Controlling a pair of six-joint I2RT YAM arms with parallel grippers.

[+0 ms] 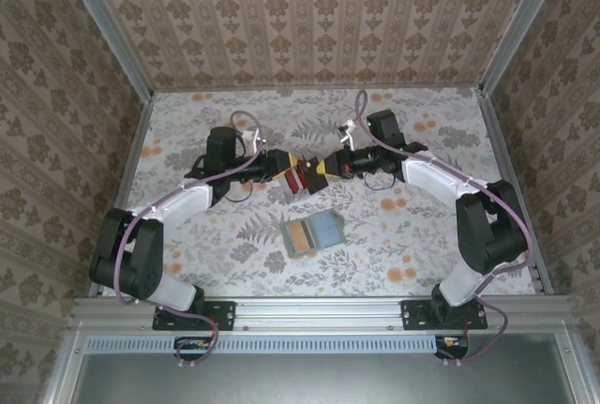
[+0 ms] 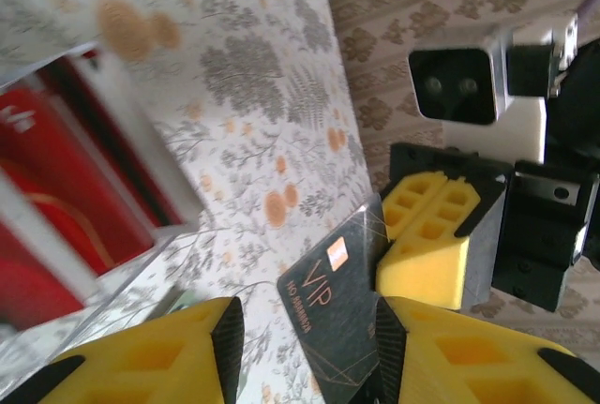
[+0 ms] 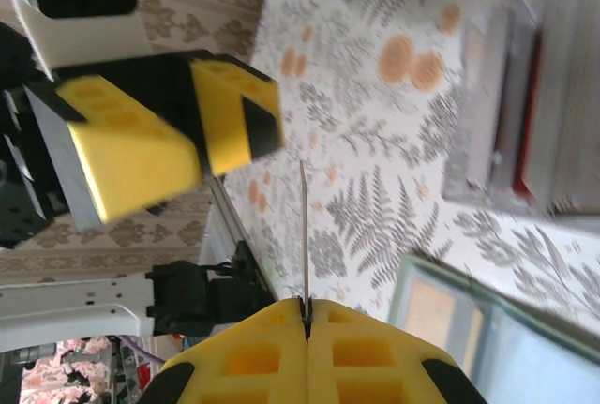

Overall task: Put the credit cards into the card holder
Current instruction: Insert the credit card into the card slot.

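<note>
One dark card [image 2: 330,296] pinched by right tool [image 3: 305,304], left tool [image 2: 307,324] spread

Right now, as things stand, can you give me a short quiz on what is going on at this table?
1. True or false: the holder lies open.
2. Whose jaws are shut on the dark card? A) the left arm's; B) the right arm's.
3. Fill in: the stacked cards are coloured ____.

Key: 1 true; 2 B; 3 red.
</note>
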